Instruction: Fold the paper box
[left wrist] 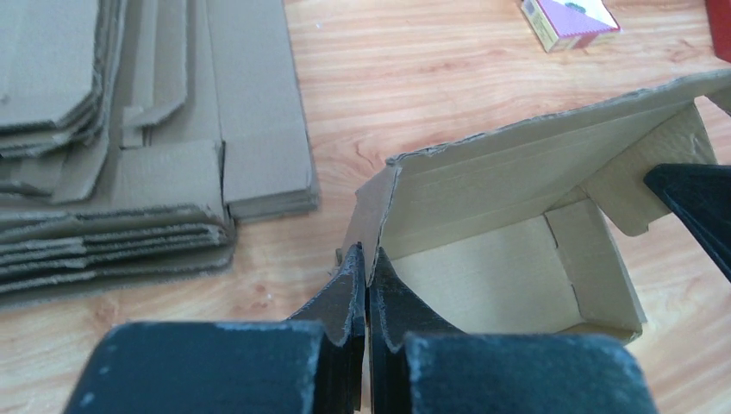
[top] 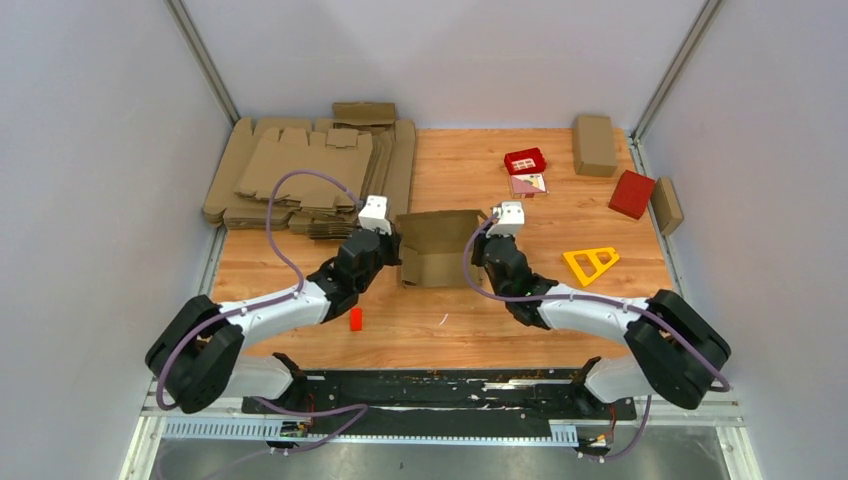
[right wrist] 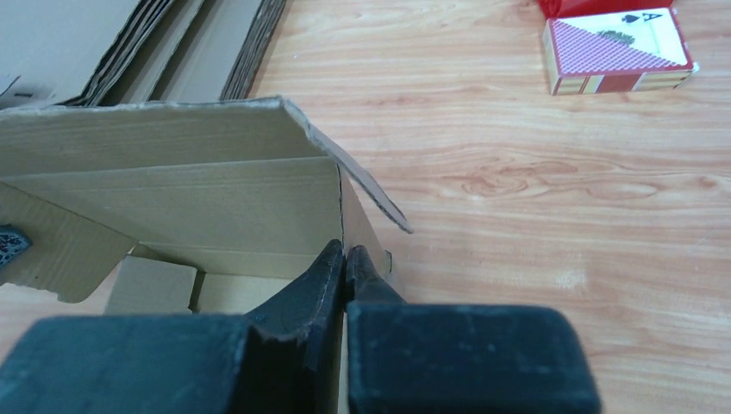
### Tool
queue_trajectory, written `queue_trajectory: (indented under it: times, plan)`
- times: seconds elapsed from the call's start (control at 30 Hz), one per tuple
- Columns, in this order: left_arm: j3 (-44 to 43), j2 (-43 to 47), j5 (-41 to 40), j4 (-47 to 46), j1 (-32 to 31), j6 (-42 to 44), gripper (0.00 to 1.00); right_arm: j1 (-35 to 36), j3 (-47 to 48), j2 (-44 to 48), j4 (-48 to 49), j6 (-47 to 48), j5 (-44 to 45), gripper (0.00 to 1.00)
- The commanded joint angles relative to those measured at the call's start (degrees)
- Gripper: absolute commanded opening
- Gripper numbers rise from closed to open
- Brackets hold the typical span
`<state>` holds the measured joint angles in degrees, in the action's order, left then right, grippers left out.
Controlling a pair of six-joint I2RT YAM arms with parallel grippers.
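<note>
The paper box (top: 437, 248) sits at the centre of the top view, plain brown, half-formed: walls raised, top open, pale inside, one flap angled outward. The left gripper (left wrist: 365, 274) is clamped on its left wall; the right gripper (right wrist: 343, 263) is clamped on its right wall.

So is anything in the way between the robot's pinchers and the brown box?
No, nothing visible. The left gripper is already pinched shut on the left side wall of the paper box, and the right gripper is pinched shut on its right wall. Both touch the cardboard directly.
</note>
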<state>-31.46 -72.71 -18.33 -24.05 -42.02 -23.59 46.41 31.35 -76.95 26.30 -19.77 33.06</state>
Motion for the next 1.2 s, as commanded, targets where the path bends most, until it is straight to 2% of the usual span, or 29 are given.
queue_trajectory:
  times: [0.0, 0.2, 0.27, 0.37, 0.53, 0.87, 1.03, 1.17]
  plan:
    - [-6.1, -3.6, -2.5, -7.1, -0.6, 3.9, 0.00, 0.4, 4.8, -4.1, 9.3, 2.1, 2.1, 0.00]
    - [-11.8, -8.9, -2.6, -6.8, 0.5, 5.5, 0.00, -1.9, 8.7, -9.4, 8.9, 1.9, 1.7, 0.01]
    - [-11.8, -9.5, -1.7, -6.9, 0.8, 5.2, 0.00, -2.1, 8.9, -9.7, 7.0, 1.4, 1.1, 0.05]
    - [-9.7, -10.3, -1.2, -9.3, 0.8, 5.6, 0.00, -2.2, 7.8, -8.8, 5.1, 1.7, 0.0, 0.11]
    - [-5.0, -10.4, -0.9, -13.6, 0.8, 3.7, 0.00, -2.2, 2.8, -5.8, 7.4, 0.4, -0.4, 0.11]
    - [1.8, -11.0, 2.2, -20.7, 0.3, -0.3, 0.00, -2.2, -0.7, -3.4, 4.6, 0.3, -3.7, 0.12]
    - [1.2, -10.9, 3.0, -17.8, -0.1, -0.3, 0.00, -2.2, -0.5, -0.7, -1.6, 1.6, -4.1, 0.12]
    - [4.6, -10.5, 2.8, -21.8, -0.5, 0.5, 0.00, -2.1, -0.4, 1.1, -5.9, 1.0, -5.2, 0.13]
